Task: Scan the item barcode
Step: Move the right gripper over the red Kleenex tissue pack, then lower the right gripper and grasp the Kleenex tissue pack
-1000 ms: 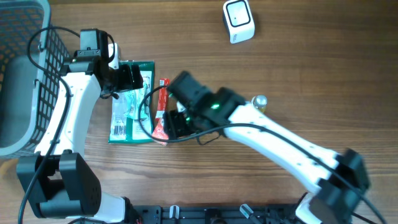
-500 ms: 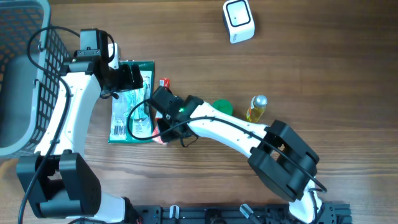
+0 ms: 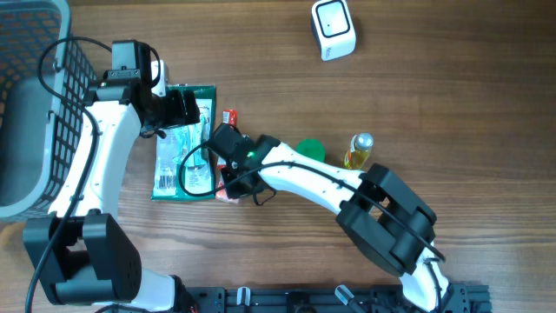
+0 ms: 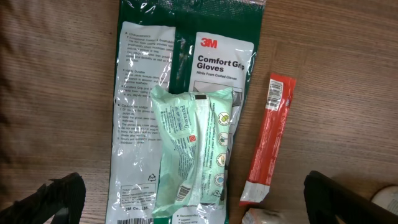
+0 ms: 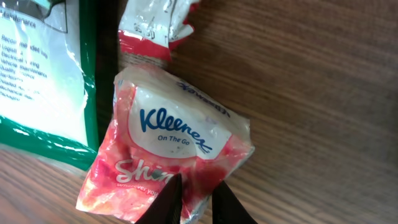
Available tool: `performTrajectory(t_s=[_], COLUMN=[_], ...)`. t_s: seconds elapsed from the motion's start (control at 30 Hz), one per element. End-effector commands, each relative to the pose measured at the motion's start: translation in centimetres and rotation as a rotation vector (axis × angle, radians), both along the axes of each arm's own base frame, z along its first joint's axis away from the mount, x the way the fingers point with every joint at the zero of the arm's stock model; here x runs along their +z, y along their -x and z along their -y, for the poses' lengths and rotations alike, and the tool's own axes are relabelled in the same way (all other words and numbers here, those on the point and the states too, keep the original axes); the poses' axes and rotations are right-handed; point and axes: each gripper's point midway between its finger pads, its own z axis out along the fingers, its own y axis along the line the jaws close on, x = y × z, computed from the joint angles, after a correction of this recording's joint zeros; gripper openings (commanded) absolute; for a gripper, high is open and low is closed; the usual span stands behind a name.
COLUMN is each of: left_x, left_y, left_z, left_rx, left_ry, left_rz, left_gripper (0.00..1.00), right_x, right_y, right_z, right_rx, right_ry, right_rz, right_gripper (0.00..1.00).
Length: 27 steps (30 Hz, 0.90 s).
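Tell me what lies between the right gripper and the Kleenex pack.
Nothing. In the right wrist view, the right gripper has its fingertips closed on the lower edge of the Kleenex pack, with no gap and no other item between them.

Brown wooden table (image 3: 452,96) fills the view, grain running side to side, evenly lit with soft shadows. At the left edge, a grey mesh basket (image 3: 17,43). Along the near edge, what looks like a dark mounting rail (image 3: 287,300).
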Motion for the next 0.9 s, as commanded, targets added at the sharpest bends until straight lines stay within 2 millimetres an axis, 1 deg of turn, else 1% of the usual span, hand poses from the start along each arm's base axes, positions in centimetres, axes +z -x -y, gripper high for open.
performTrajectory(t_s=[0.0,0.07,0.1,0.13,0.17,0.23,0.3,0.33,0.4,0.43,0.53,0.63,0.73,0.87], left_x=[0.8,0.8,0.8,0.8,0.8,0.8,0.8,0.8,0.8,0.8,0.8,0.8,0.8,0.8], left_y=[-0.3,-0.3,-0.3,-0.3,-0.3,-0.3,-0.3,-0.3,-0.3,-0.3,-0.3,-0.3,-0.3,-0.3], left_z=[-0.3,-0.3,-0.3,-0.3,-0.3,-0.3,-0.3,-0.3,-0.3,-0.3,-0.3,-0.3,-0.3,-0.3], left_rx=[0.006,0.006,0.006,0.006,0.006,0.006,0.006,0.006,0.005,0.005,0.006,0.005,0.006,0.006], left_ry=[-0.007,-0.007,-0.007,-0.007,-0.007,-0.007,-0.007,-0.007,-0.007,-0.008,-0.007,-0.008,-0.007,-0.007], left_rz=[0.024,0.024,0.024,0.024,0.024,0.024,0.024,0.024,0.024,0.024,0.024,0.024,0.024,0.024], left_gripper=[1.00,1.00,1.00,1.00,1.00,1.00,1.00,1.00,1.00,1.00,1.00,1.00,1.00,1.00], right_x=[-0.7,-0.6,-0.6,-0.3,0.3,2.1,6.5,7.7,9.3,9.3,8.3,7.0,6.4,5.5], right_y=[-3.1,-4.9,-5.5,-6.3,-6.7,-7.1,-7.7,-7.6,-7.0,-6.6,-5.4,-5.3,-5.5,-5.5], right_z=[3.1,5.4,6.2,6.8,6.9,6.9,6.2,6.0,5.3,4.8,3.0,3.3,3.9,3.2], right_rx=[0.068,0.023,-0.001,-0.027,-0.015,0.054,0.046,0.024,0.007,0.017,0.039,-0.017,-0.095,-0.108], right_ry=[0.073,0.095,0.100,0.085,0.051,0.033,-0.021,-0.042,-0.072,-0.071,-0.072,0.035,0.115,0.095], right_rz=[0.066,0.053,0.047,0.037,0.030,0.063,0.126,0.140,0.157,0.160,0.184,0.282,0.396,0.444], right_gripper=[0.17,0.21,0.23,0.24,0.27,0.34,0.37,0.37,0.37,0.37,0.36,0.38,0.40,0.40])
